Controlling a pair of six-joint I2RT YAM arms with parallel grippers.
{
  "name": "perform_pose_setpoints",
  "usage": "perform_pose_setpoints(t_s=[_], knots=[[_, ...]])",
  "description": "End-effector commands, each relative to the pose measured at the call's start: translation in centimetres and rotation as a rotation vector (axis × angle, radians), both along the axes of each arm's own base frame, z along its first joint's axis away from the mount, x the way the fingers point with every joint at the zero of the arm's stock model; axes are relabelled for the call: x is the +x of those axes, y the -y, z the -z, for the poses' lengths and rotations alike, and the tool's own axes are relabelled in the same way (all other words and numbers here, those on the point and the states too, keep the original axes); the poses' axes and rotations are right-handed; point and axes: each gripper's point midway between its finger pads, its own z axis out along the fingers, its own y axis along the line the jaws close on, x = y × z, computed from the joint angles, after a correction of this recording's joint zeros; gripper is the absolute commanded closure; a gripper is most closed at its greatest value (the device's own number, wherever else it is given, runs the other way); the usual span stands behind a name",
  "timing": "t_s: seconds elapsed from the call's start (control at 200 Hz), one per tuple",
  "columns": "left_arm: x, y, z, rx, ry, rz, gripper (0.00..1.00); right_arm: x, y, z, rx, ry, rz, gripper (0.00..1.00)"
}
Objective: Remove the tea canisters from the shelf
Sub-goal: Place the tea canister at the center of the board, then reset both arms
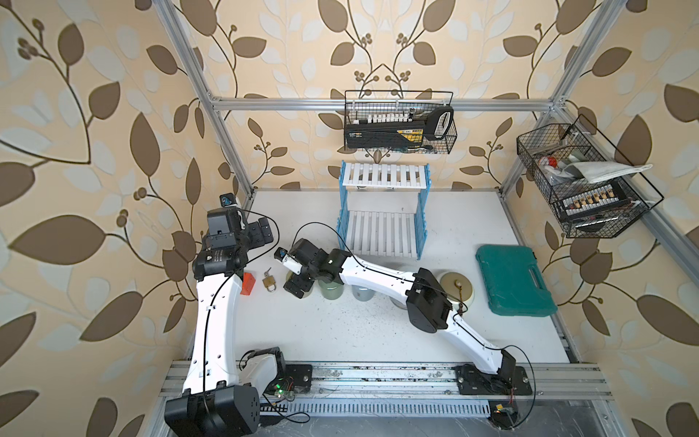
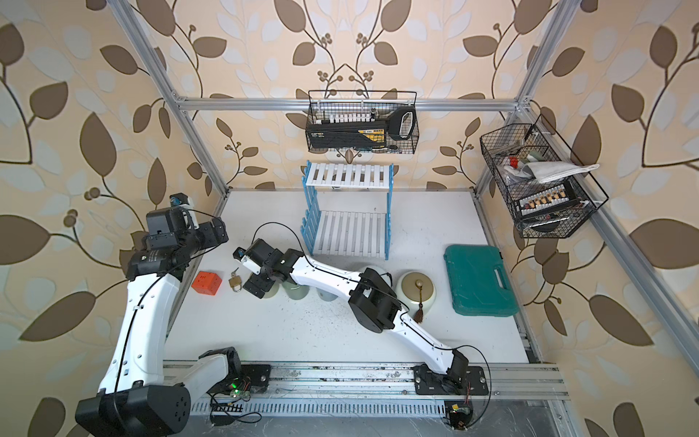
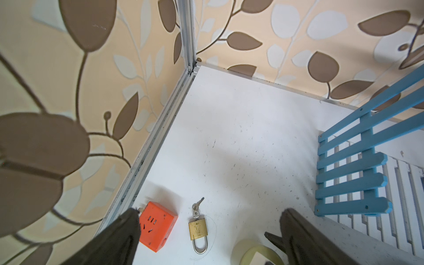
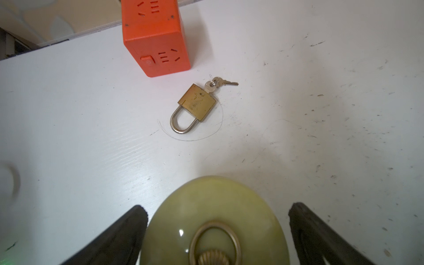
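The shelf (image 1: 384,227), white slats with blue picket sides, stands empty at the back in both top views (image 2: 350,232). The tea canisters stand in a row on the table before it. They are a green one (image 1: 331,293), a grey-blue one (image 1: 362,294), a cream jar with gold lid and tassel (image 1: 455,283), and a pale round jar (image 2: 365,269) mostly hidden under my right arm. My right gripper (image 4: 218,208) is open astride the yellow-green canister (image 4: 213,229), its fingers apart from the lid. My left gripper (image 3: 210,213) hangs open and empty near the left wall (image 1: 263,229).
An orange socket cube (image 1: 247,283) and a brass padlock with key (image 1: 269,283) lie just left of the right gripper. A teal case (image 1: 514,280) lies at the right. Black wire baskets hang on the back wall (image 1: 401,125) and right wall (image 1: 582,181).
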Motion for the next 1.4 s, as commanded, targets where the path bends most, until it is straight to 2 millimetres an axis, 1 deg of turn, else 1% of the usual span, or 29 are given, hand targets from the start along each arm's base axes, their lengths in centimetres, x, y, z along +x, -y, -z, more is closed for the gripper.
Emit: perform_pose_setpoints(t_s=[0.0,0.115,0.16,0.165,0.2,0.21,0.325,0.395,0.475,0.61,0.76,0.87,0.975,1.08,1.15,1.27,1.37,1.38,1.395], knots=[[0.3,0.6,-1.5,0.001,0.053,0.038,0.01,-0.2,0.4,-5.2,0.066,0.052,0.016,0.01],[0.5,1.2,-2.0,0.016,0.061,0.061,0.01,-0.3,1.6,-7.5,0.077,0.078,0.028,0.01],[0.7,1.0,-1.9,0.028,0.073,0.047,0.01,-0.4,2.1,-8.3,0.082,0.094,0.036,0.01],[0.8,1.0,-1.9,0.029,0.074,0.044,0.01,-0.4,2.2,-8.1,0.078,0.094,0.037,0.01],[1.0,1.0,-1.7,0.033,0.083,0.038,0.01,-0.3,2.7,-9.0,0.088,0.105,0.048,0.01],[1.1,1.0,-1.7,0.033,0.084,0.039,0.01,-0.3,2.8,-8.8,0.085,0.105,0.052,0.01],[1.8,1.8,-1.2,0.022,0.081,0.078,0.01,-0.3,4.5,-10.5,0.100,0.124,0.085,0.01],[2.1,2.2,-1.0,0.012,0.079,0.101,0.01,-0.1,5.9,-11.4,0.094,0.140,0.110,0.01],[2.7,2.6,-0.1,0.007,0.069,0.112,0.01,0.4,7.6,-12.3,0.096,0.163,0.144,0.01],[4.1,2.2,1.3,0.006,0.052,0.094,0.01,1.1,10.9,-13.2,0.101,0.161,0.211,0.01],[5.9,1.4,3.6,-0.002,0.031,0.048,0.01,1.6,14.5,-13.8,0.099,0.189,0.276,0.01],[7.2,1.0,5.2,0.011,0.010,0.047,0.01,1.7,17.4,-13.8,0.082,0.188,0.326,0.01],[8.1,1.5,7.2,0.007,0.010,0.082,0.01,1.8,20.4,-13.6,0.071,0.207,0.373,0.01],[8.8,2.1,9.7,-0.032,-0.007,0.104,0.01,2.4,23.6,-13.6,0.070,0.197,0.436,0.01],[9.2,2.4,11.2,-0.058,-0.019,0.111,0.01,2.5,25.7,-14.1,0.077,0.202,0.470,0.01],[9.7,3.1,13.5,-0.080,-0.008,0.149,0.01,2.9,29.4,-14.3,0.077,0.220,0.532,0.01],[9.9,3.2,14.1,-0.072,0.022,0.161,0.01,3.2,32.9,-14.5,0.076,0.228,0.590,0.01],[10.0,3.2,15.1,-0.076,0.002,0.163,0.01,3.3,33.2,-14.5,0.076,0.230,0.594,0.01],[10.0,3.3,15.4,-0.077,0.002,0.167,0.01,3.1,33.4,-14.6,0.078,0.231,0.593,0.01]])
